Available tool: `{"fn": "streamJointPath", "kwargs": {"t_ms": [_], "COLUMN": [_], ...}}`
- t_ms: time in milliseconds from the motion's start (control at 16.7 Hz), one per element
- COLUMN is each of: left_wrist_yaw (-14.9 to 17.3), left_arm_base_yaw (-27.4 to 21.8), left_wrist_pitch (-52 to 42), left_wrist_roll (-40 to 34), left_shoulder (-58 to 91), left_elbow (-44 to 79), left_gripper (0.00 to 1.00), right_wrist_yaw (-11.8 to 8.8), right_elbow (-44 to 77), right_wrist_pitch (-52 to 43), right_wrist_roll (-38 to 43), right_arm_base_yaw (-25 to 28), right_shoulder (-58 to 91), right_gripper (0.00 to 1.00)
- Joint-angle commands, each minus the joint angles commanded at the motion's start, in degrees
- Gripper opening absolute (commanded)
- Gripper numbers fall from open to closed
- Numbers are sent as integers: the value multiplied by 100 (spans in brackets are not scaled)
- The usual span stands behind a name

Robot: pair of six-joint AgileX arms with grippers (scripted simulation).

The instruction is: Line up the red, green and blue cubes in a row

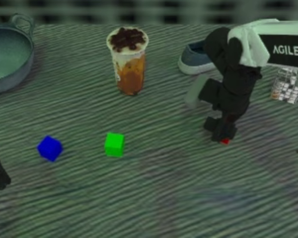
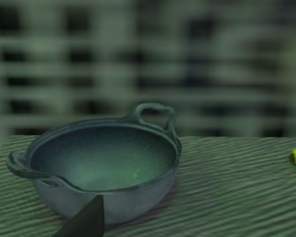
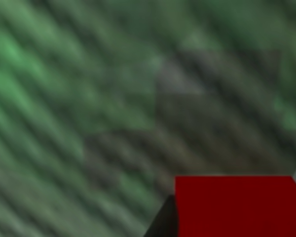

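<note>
the tabletop (image 1: 179, 198) holds the green cube (image 1: 114, 145) at centre-left and the blue cube (image 1: 49, 148) further left, near each other. the right gripper (image 1: 222, 135) is down over the red cube (image 1: 224, 141), right of centre; whether it is pinching it, i cannot tell. carry red level and set it just right of green, in line. the left arm sits parked at the left edge.
</note>
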Motion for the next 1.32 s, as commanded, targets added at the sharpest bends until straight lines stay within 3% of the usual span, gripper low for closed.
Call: {"fn": "streamJointPath", "kwargs": {"t_ms": [480,900,1080,1320], "left_wrist_yaw": [0,0,0,0], "left_arm_base_yaw": [0,0,0,0], "left_wrist_pitch": [0,0,0,0], "left_wrist_roll": [0,0,0,0], "left_shoulder": [0,0,0,0], "left_elbow": [0,0,0,0], "left_gripper": [100,100,100,100], "right_wrist_yaw": [-5,-6,-4,-1], "right_elbow": [785,869,1066,1454], "right_wrist_pitch": [-1237,-1325,-1440,-1686], "right_wrist_roll": [-13,3,78,267], "right_arm_base_yaw": [48,104,608,1663], "right_shoulder": [-417,-435,-358,-207], "right_gripper": [0,0,0,0]}}
